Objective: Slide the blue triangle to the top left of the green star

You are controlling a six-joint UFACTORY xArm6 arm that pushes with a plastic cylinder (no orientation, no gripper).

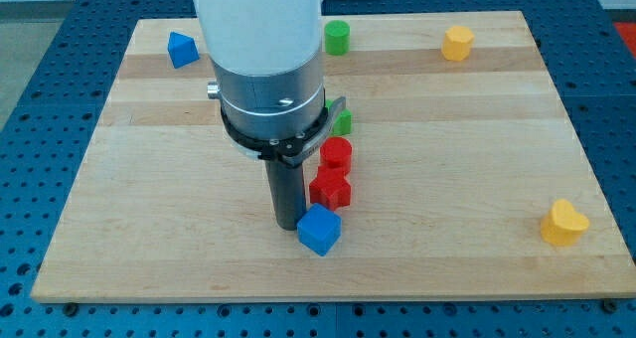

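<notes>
The blue triangle point(182, 50) lies near the board's top left corner. The green star point(342, 122) is near the middle of the board, mostly hidden behind the arm's grey housing. My dark rod comes down just left of the red blocks, and my tip point(288, 224) rests on the board against the left side of a blue cube point(319, 230). My tip is far below and to the right of the blue triangle, and below and slightly left of the green star.
A red cylinder point(336, 154) and a red star-like block point(330, 190) stand in a column below the green star. A green cylinder point(337, 37) and a yellow block point(457, 43) lie near the top edge. A yellow heart point(563, 223) lies at the lower right.
</notes>
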